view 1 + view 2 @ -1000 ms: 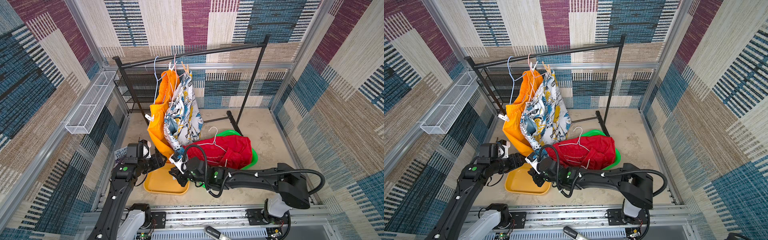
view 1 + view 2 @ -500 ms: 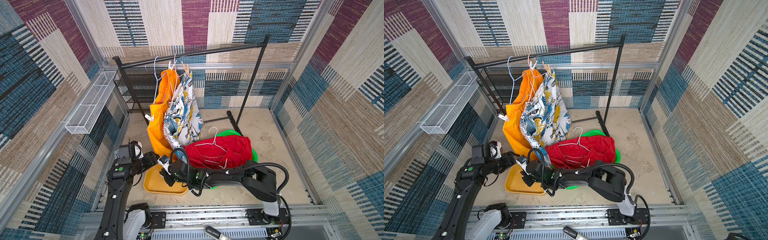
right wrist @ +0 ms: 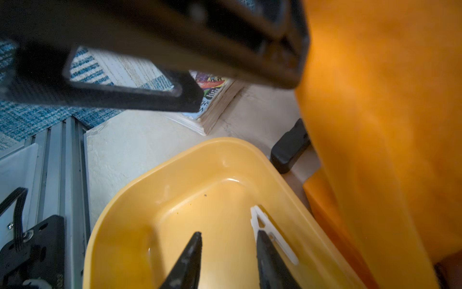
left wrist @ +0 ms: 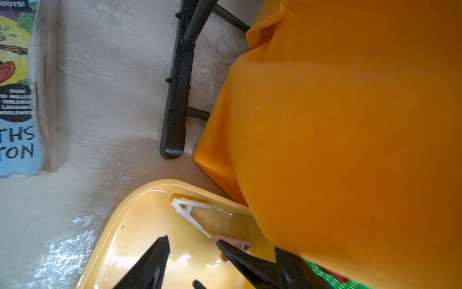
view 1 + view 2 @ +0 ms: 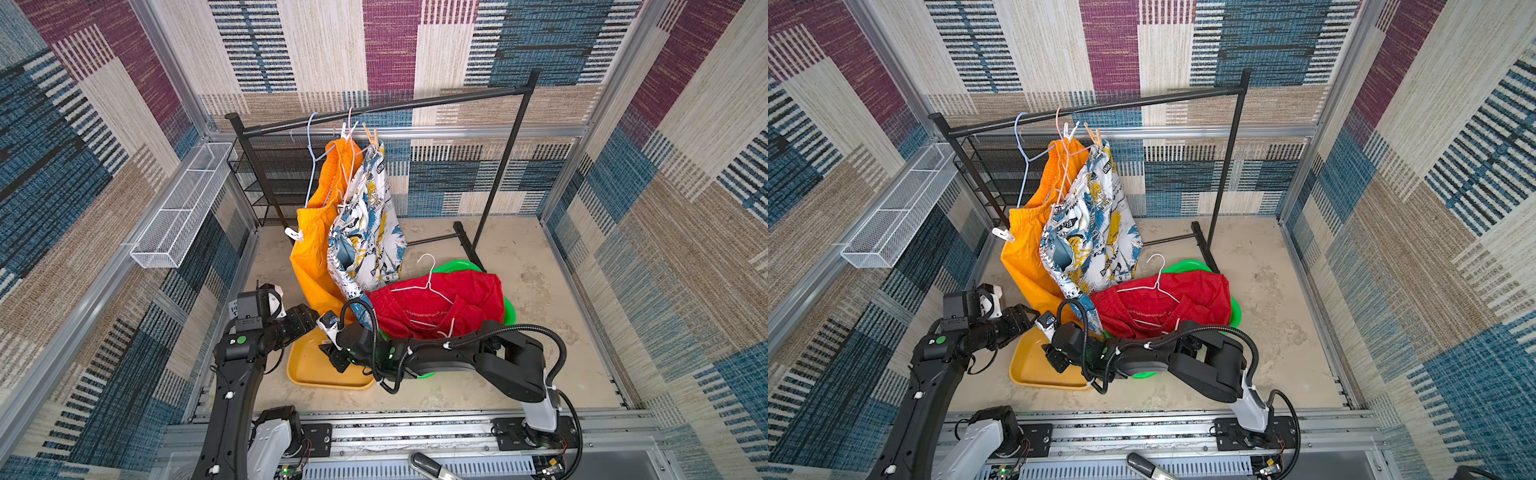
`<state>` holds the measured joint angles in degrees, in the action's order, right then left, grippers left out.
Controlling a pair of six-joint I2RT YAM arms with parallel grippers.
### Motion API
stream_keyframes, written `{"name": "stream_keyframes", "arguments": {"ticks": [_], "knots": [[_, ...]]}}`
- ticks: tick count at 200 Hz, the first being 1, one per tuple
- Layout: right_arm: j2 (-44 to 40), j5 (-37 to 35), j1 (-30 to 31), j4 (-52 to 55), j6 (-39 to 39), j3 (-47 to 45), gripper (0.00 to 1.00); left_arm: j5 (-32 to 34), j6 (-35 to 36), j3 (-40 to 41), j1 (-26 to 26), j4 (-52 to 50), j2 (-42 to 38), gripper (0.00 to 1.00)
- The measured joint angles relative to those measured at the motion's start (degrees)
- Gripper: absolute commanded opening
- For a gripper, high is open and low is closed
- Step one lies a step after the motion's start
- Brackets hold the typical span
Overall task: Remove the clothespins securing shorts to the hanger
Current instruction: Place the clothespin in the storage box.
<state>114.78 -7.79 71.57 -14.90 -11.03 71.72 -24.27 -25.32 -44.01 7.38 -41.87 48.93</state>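
The right gripper (image 3: 228,234) hangs over the yellow tray (image 3: 175,160). Its fingers are apart and hold nothing. A white clothespin (image 3: 286,247) lies in the tray, right beside one finger. A pale pink clothespin (image 4: 236,242) lies in the tray too. The left gripper (image 4: 192,240) is also over the tray, spread wide and empty. The orange shorts (image 5: 316,249) hang down behind the tray, and another clothespin (image 5: 294,235) is clipped to them, high above it. The red shorts (image 5: 436,299) lie beside the tray.
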Motion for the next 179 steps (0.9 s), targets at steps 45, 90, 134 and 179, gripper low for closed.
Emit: {"name": "stream_keyframes", "arguments": {"ticks": [45,90,134,179], "knots": [[-9.05,1.84,1.86,-0.96,1.9,-6.95,0.67,-2.86,-0.02,0.09,-0.07,2.4,-0.66,0.73],[-19.34,1.14,4.33,-1.99,2.08,-14.91,0.8,-3.08,-0.02,0.09,-0.17,2.6,-2.97,0.73],[-31.85,-1.97,5.09,-1.75,2.05,-23.3,0.9,-3.15,-0.02,0.07,-0.87,2.58,-4.31,0.73],[-45.72,-7.85,4.28,0.76,0.98,-28.7,0.94,-3.5,0.04,-0.13,-4.13,2.58,-5.05,0.7]]}}
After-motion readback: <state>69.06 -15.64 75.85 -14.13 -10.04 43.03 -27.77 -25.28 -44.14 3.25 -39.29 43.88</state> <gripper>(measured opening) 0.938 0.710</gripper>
